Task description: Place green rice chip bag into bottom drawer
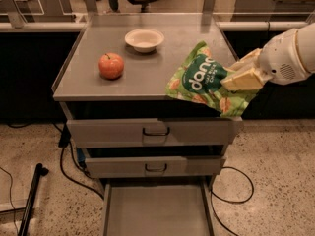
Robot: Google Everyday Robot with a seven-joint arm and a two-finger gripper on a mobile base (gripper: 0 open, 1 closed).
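Note:
The green rice chip bag (202,80) is light green with a dark-green patch and white lettering. It hangs lifted over the front right edge of the cabinet top. My gripper (239,77) comes in from the right and is shut on the bag's right side, its cream fingers (244,80) pinching the crinkly foil. The bottom drawer (156,211) is pulled open below, a wide grey tray with a bare floor, straight under the cabinet front.
A red apple (111,65) and a white bowl (144,39) sit on the grey cabinet top (98,82). Two upper drawers (152,131) with dark handles are closed. Black cables lie on the floor either side. A black pole (30,200) leans at the lower left.

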